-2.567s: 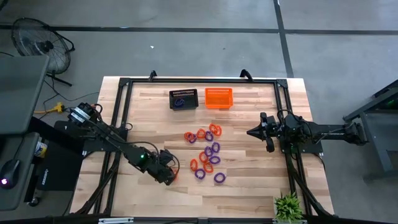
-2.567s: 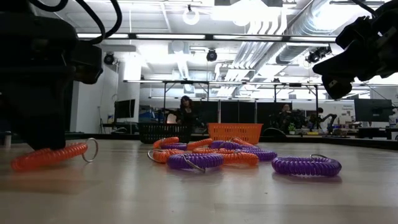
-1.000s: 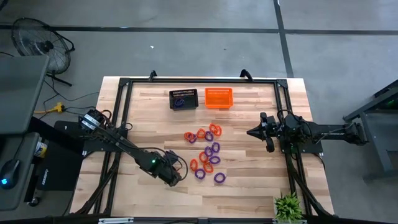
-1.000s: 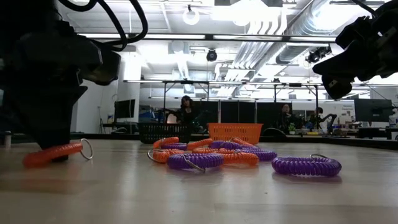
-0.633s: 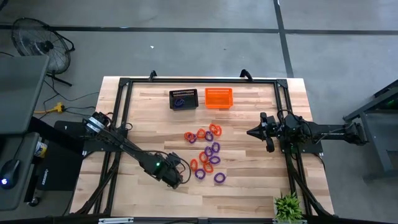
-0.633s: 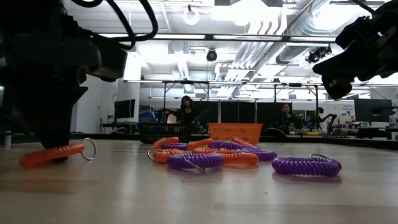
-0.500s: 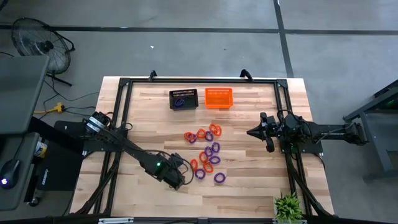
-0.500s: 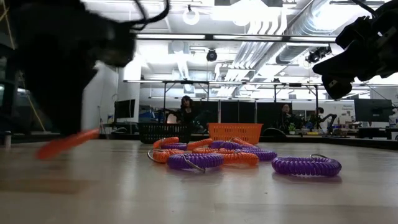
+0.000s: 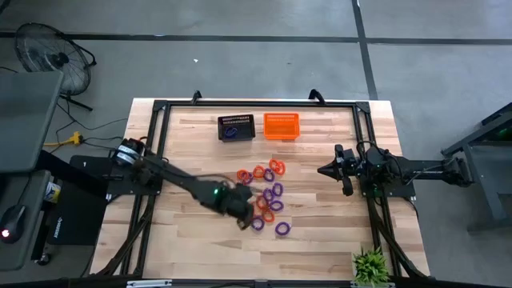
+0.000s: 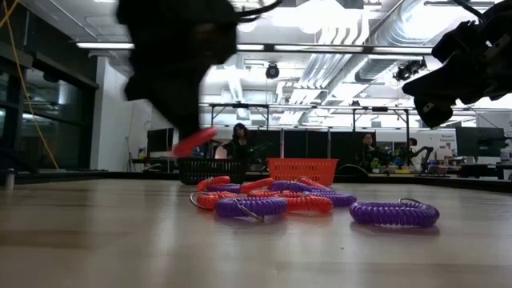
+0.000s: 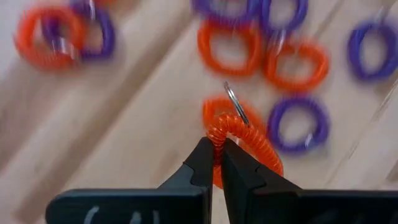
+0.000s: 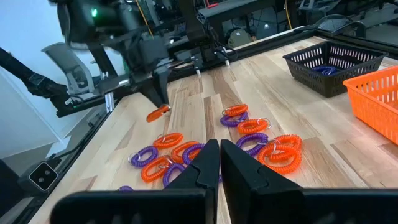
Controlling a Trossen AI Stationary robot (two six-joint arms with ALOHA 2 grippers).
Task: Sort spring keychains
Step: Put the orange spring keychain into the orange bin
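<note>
**Left pincer carries one orange keychain above the pile**

While the high view hides the left pincer under its own dark arm, the left wrist view shows it clearly: the two fingers are closed tight on the coil of one orange keychain, whose metal ring sticks out past the tips. The low view adds that this keychain is lifted clear of the surface, and the right wrist view shows the same thing from across the pile.

The right pincer waits at the right side, off the surface, well apart from the pile, its fingers closed together on nothing.

The loose keychains lie in one cluster at the middle of the surface, with bare wood open all around them, widest toward the left and near edges. The black basket and the orange basket stand side by side near the far edge, apart from the cluster.

From above, roughly six orange and seven purple loops lie loose, though overlaps and the arm make the count uncertain. One purple loop lies in the black basket.
</note>
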